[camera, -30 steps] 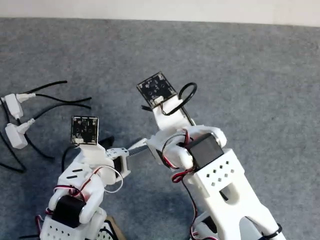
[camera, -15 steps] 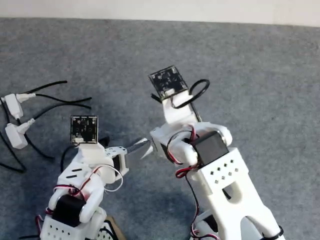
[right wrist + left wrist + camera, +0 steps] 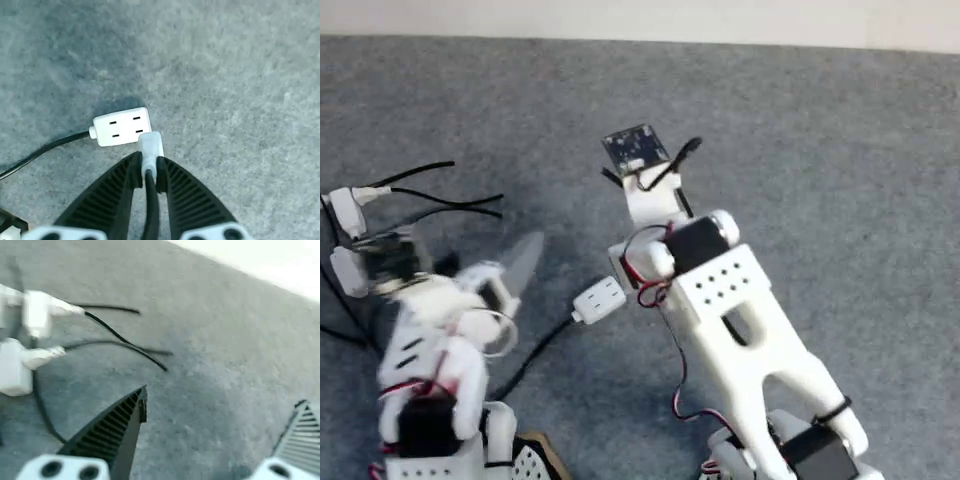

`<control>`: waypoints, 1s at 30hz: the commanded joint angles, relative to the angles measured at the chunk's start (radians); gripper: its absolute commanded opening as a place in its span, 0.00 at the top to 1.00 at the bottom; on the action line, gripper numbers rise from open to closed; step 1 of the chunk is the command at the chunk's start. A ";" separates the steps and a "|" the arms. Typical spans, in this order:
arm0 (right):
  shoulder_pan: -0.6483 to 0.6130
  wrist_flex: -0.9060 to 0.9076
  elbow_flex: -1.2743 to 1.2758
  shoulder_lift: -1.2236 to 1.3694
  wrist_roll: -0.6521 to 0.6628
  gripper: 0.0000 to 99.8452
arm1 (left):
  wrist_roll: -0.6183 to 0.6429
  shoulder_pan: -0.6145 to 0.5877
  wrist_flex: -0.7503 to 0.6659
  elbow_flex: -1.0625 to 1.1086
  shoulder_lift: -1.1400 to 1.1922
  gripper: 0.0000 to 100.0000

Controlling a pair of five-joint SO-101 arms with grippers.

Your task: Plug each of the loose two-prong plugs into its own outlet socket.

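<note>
Honestly, the right tool (image 3: 148,162) had the plug (image 3: 150,144) pinched tight at the outlet block (image 3: 120,126), so squaring prongs to slots looked key; the left tool (image 3: 221,395) gaped open.

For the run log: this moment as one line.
right pincer: shut on plug | plug: at edge of outlet block | left pincer: open, near plugs already in outlet blocks

The high camera looks down from above on the grey carpeted table (image 3: 820,150). The left wrist camera faces low across it, between the spread fingers of the left gripper (image 3: 221,395), toward the plugs already in outlet blocks at the high view's left edge. The right wrist camera looks steeply down, close over the outlet block (image 3: 122,126) seen mid-frame from above, past the right gripper (image 3: 148,159) and its gripped plug (image 3: 150,142).
</note>
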 commanded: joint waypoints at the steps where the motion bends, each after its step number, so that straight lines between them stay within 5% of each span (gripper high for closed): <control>1: -0.048 -0.035 -0.056 0.027 -0.002 1.00 | 0.000 -0.064 0.002 -0.162 0.223 0.58; 6: -0.074 -0.119 -0.047 0.082 -0.002 1.00 | -0.002 -0.200 -0.040 -0.255 0.496 0.58; 16: -0.074 -0.122 -0.028 0.111 -0.006 1.00 | -0.064 -0.472 -0.358 -0.292 0.765 0.58; 30: -0.074 -0.159 0.030 0.116 -0.008 1.00 | -0.071 -0.688 -0.236 -0.951 1.491 0.58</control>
